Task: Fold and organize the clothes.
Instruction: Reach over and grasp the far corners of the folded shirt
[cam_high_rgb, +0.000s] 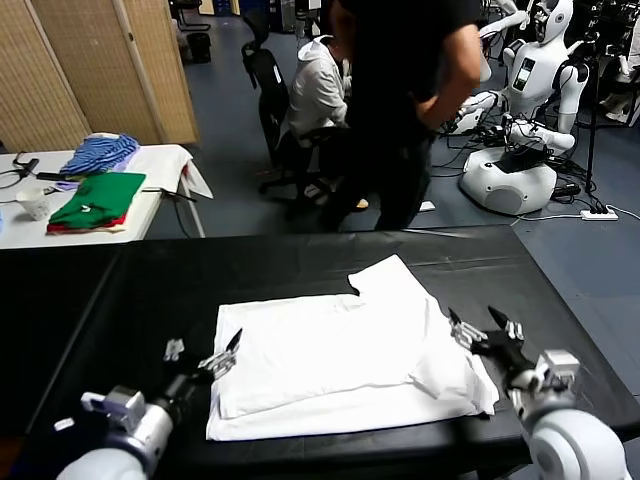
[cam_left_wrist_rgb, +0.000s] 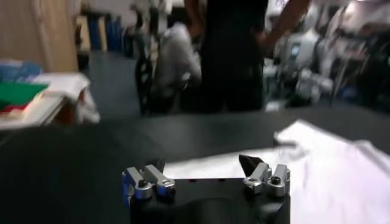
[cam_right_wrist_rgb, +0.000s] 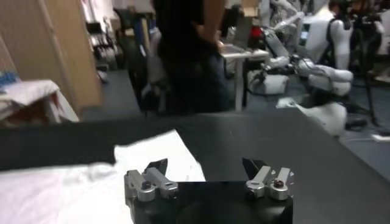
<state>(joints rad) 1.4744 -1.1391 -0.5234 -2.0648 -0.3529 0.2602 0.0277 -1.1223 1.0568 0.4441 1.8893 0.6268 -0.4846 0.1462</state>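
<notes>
- Two arms flank the white T-shirt (cam_high_rgb: 340, 365), which lies partly folded near the front edge of the black surface (cam_high_rgb: 150, 280), one sleeve reaching toward the far edge.
- Left pincer (cam_high_rgb: 205, 357) sits spread at the shirt's left edge; right pincer (cam_high_rgb: 482, 330) sits spread at its right edge, neither holding cloth. The right pincer alone likely goes to the far-side sleeve next.
- Only the head view shows the shirt's whole outline; each wrist view shows just one margin of cloth beyond its own fingertips.
</notes>
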